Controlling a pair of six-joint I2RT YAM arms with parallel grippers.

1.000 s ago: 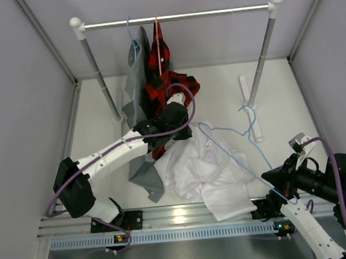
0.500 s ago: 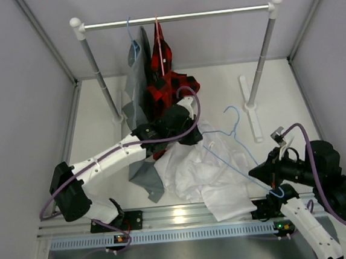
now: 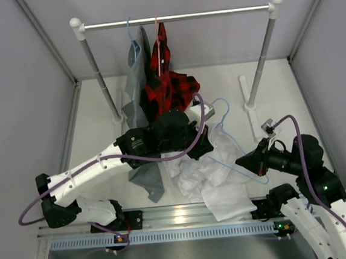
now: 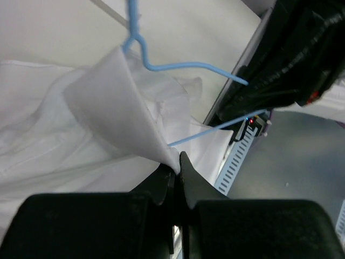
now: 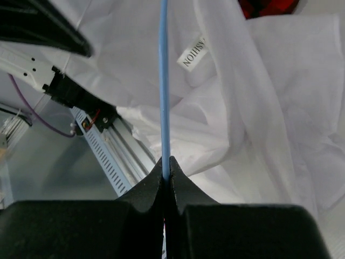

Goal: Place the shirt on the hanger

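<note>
The white shirt (image 3: 212, 177) lies crumpled on the table's near middle. My left gripper (image 3: 202, 146) hovers over its far edge, shut on a fold of the fabric (image 4: 108, 102) that rises in a peak from the jaws (image 4: 177, 164). The light blue wire hanger (image 3: 234, 148) slants over the shirt, its hook (image 3: 219, 104) toward the back. My right gripper (image 3: 249, 159) is shut on its wire (image 5: 163, 81), pinched at the fingertips (image 5: 166, 162). Under that wire the shirt (image 5: 259, 108) shows its collar label (image 5: 192, 54). The left wrist view shows the hanger (image 4: 178, 66) just beyond the raised fold.
A clothes rack's rod (image 3: 175, 17) spans the back, with a red plaid shirt (image 3: 169, 84) and a grey shirt (image 3: 135, 96) hanging from it down to the table. The rack's right upright (image 3: 262, 55) and foot (image 3: 250, 107) stand near the hanger. A metal rail (image 3: 180, 213) runs along the near edge.
My left arm has reached right, carrying the shirt fold with it. My right gripper has moved left and away from the near edge, and the hanger's hook has swung left and back.
</note>
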